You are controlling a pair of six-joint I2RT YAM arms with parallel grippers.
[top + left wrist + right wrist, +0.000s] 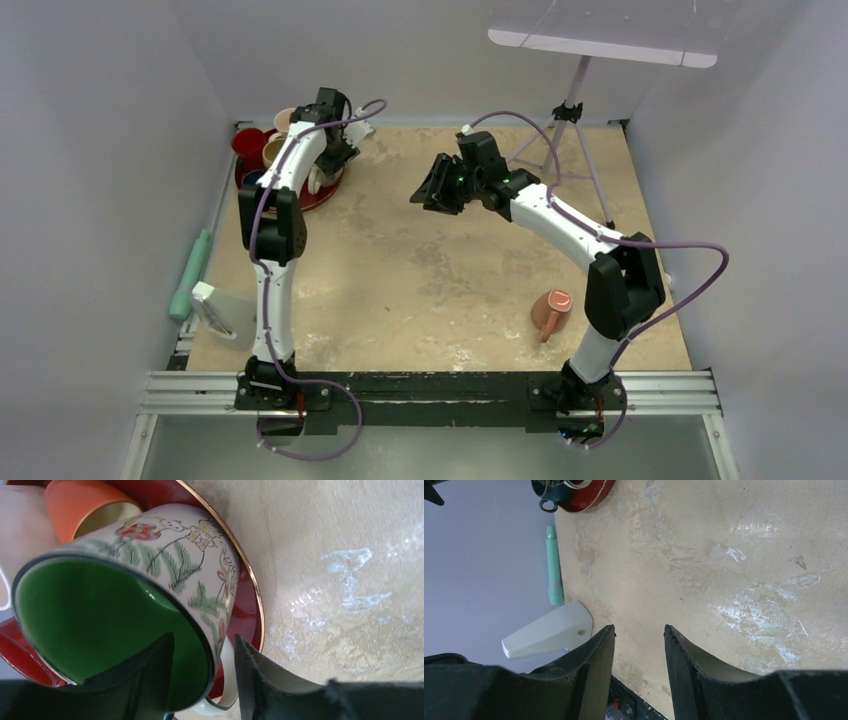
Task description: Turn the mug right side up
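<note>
A white mug (170, 545) with a holly and cat print and a green inside lies tilted on the red plate (247, 595), its mouth towards the camera. My left gripper (204, 640) is open and straddles the mug's rim: one finger is inside the mug, the other outside against the white handle (229, 680). In the top view the left gripper (335, 165) is over the plate (322, 196) at the far left and hides this mug. A pink mug (551, 308) sits near the right arm's base. My right gripper (432, 190) (639, 627) is open and empty above mid-table.
Several other mugs (252, 146) crowd the red plate, among them an orange one (75, 505). A green stick (190, 272) (554, 565) and a white wedge-shaped piece (212, 308) (549, 632) lie at the left edge. A tripod (570, 120) stands at the back right.
</note>
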